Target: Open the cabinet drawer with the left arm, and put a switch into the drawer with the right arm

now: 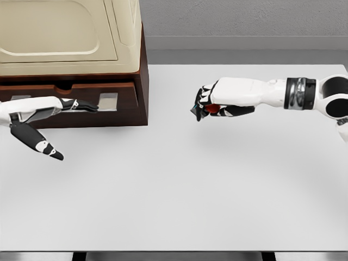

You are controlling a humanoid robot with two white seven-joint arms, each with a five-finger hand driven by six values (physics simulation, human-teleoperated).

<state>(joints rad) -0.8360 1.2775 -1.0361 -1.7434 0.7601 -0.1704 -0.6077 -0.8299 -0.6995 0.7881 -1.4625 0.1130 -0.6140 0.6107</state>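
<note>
A cabinet (142,65) with a cream top and a dark brown wooden base stands at the table's back left. Its drawer front (128,111) carries a silver handle plate (107,101). My left hand (65,117) comes in from the left edge and lies against the drawer front. Its fingers (84,105) are stretched out with the tips just left of the plate, and the thumb points down and away. My right hand (204,106) hovers over the table to the right of the cabinet, fingers curled around a small dark switch with a red part (212,108).
The white table (179,190) stretches from the cabinet to the front edge. A grey wall runs behind it. About a hand's width of tabletop separates my right hand from the cabinet's right side.
</note>
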